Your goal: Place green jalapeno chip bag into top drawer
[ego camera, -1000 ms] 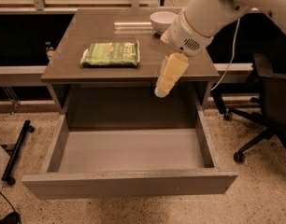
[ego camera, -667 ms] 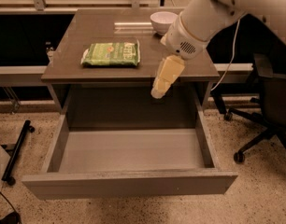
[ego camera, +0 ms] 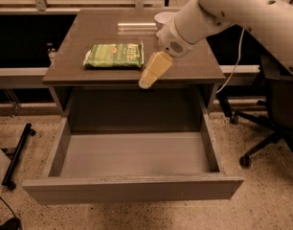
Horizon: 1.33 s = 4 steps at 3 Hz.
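Observation:
The green jalapeno chip bag (ego camera: 115, 55) lies flat on the left part of the grey-brown table top (ego camera: 94, 32). The top drawer (ego camera: 132, 188) is pulled out wide below the table, and its inside holds nothing. My gripper (ego camera: 146, 80) is the cream-coloured end of the white arm. It hangs above the table's front edge, just right of the bag and a little lower in the picture, not touching it. It holds nothing that I can see.
A white bowl (ego camera: 163, 18) stands at the back of the table, partly behind my arm. A streak of reflected light shows near it. An office chair (ego camera: 276, 109) stands at the right. A black wheeled stand (ego camera: 17, 152) is on the floor at the left.
My gripper has moved left along the table's front edge, closer to the chip bag. The bag and the drawer have not moved.

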Available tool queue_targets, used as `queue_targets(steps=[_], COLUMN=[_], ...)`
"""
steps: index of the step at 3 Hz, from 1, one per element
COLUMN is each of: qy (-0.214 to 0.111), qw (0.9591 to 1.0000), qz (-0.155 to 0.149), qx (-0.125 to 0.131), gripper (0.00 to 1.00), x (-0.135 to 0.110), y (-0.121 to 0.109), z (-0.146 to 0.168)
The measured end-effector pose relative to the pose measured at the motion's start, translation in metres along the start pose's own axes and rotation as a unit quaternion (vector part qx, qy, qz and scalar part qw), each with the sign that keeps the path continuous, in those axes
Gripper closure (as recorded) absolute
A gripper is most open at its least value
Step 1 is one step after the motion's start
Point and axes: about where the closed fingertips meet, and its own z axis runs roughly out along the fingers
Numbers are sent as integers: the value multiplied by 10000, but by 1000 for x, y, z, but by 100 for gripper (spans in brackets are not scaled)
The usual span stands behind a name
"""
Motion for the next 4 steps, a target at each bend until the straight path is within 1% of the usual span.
queue_targets(steps=[1,2,3,4], qy=[-283,-502,-647,-679], qw=[9996,9987,9978,9973], qz=[11,-31,-56,17], qx=[99,44,-101,-295], gripper=[0,0,0,0], x=[-17,-35,-48,-51], y=[-27,-47,-63,-69], z=[28,57,86,115])
